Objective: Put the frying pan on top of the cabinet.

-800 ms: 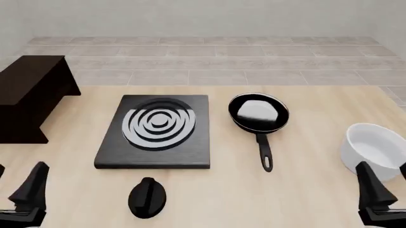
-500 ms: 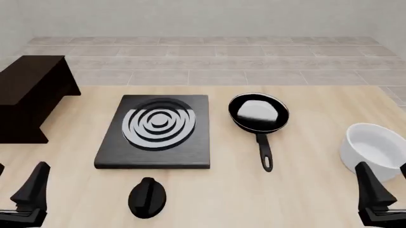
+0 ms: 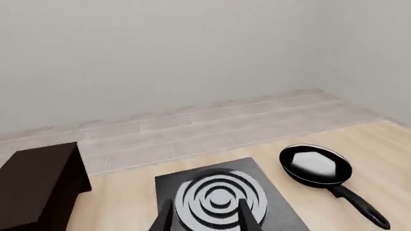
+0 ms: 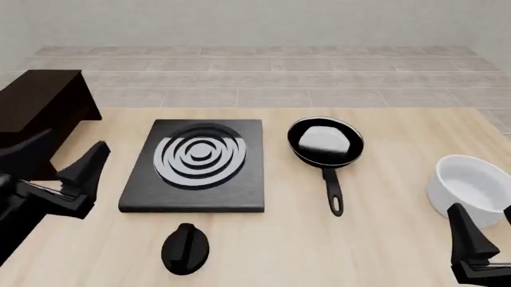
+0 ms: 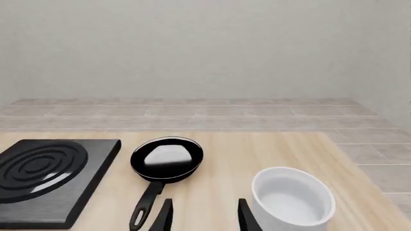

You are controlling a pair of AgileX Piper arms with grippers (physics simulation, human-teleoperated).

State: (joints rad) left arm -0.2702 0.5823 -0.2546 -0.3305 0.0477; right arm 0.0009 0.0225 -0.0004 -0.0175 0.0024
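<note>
Glossy black with a shiny grey inside, the small round frying pan (image 4: 325, 142) was seen lying flat on the pale wooden surface (image 4: 383, 239), its long thin handle pointed toward the arms' side. It was placed just right of the flat black stove plate with silver rings (image 4: 196, 165), apart from it, and well away from the large dark brown box-like cabinet (image 4: 36, 113) at the far left. A white bowl (image 4: 471, 185) was set to the pan's right, and a black teardrop-shaped knob (image 4: 185, 249) lay in front of the stove plate. The left pincer (image 3: 204, 216) was held spread and empty beside the stove plate's left edge. The right pincer (image 5: 202, 215) was likewise spread and empty, near the bowl.
</note>
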